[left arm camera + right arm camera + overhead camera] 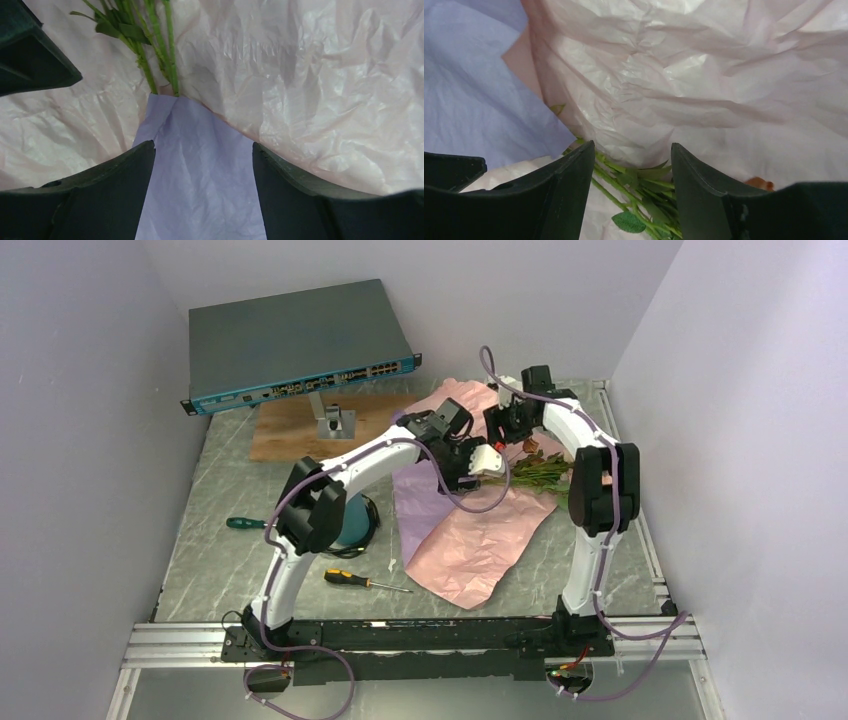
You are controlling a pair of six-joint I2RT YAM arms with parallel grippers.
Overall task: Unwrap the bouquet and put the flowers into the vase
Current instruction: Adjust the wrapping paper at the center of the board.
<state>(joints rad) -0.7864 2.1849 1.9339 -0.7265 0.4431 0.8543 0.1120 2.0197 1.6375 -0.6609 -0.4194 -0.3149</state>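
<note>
The bouquet lies unwrapped: pink paper [480, 540] is spread flat with a purple sheet [420, 505] on its left part. The flowers [540, 472] lie on the pink paper, green stems [150, 50] pointing left, with a rust-brown bloom [530, 448] near the right arm. My left gripper [492, 466] is open just above the purple sheet [200, 190], at the stem ends, nothing between its fingers. My right gripper [508, 432] is open over the stems [639, 190], which show in the gap. The teal vase [352, 528] stands left of the paper, partly behind the left arm.
A black cable coil [372, 512] rings the vase. A green-handled screwdriver [245, 523] and a yellow-black one [352, 579] lie near the left arm. A network switch [300, 345], wooden board [285, 430] and metal bracket [333, 420] sit at the back. Walls close in on both sides.
</note>
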